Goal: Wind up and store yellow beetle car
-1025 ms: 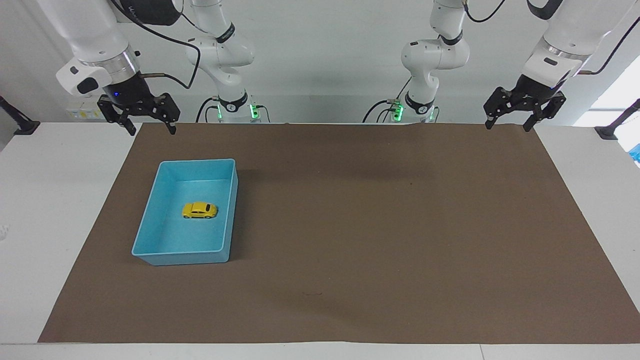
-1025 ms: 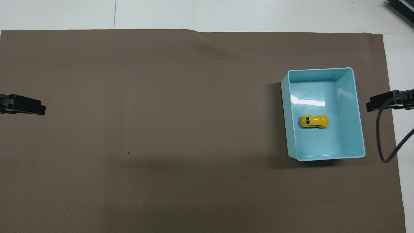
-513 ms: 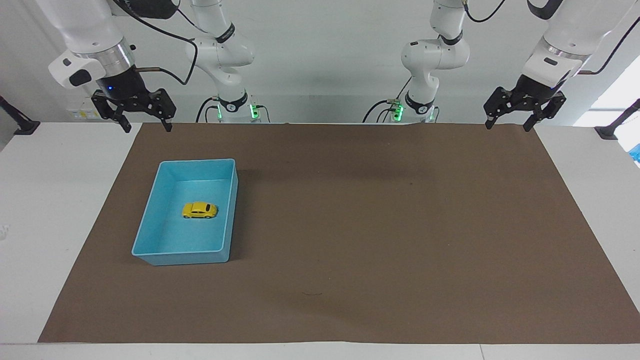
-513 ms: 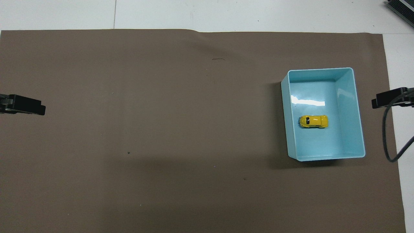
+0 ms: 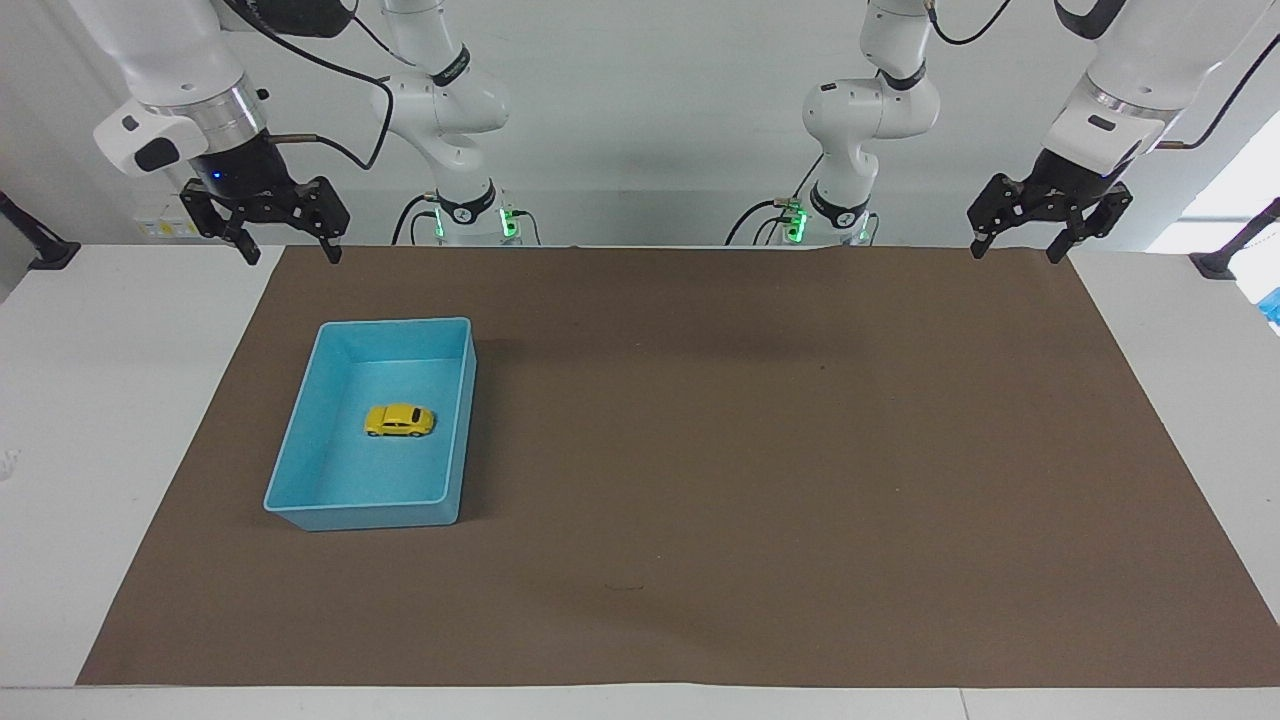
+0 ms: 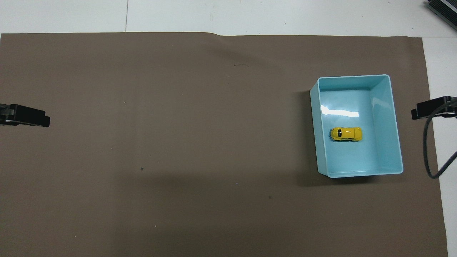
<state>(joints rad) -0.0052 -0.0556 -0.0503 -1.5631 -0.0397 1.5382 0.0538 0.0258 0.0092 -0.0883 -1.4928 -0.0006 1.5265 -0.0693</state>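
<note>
One yellow beetle car (image 5: 399,421) sits on its wheels inside one blue bin (image 5: 300,440), toward the right arm's end of the table (image 5: 60,420). It looks light, rigid and glossy, probably slippery; grip across its flanks. Any winding key is too small to make out. The right hand (image 5: 284,240) and left hand (image 5: 1022,240) hang released and empty above the mat's (image 5: 750,450) right and left ends.

Overhead, both arms are cut off — only the left gripper (image 6: 26,116) and right gripper (image 6: 430,108) tips show.
</note>
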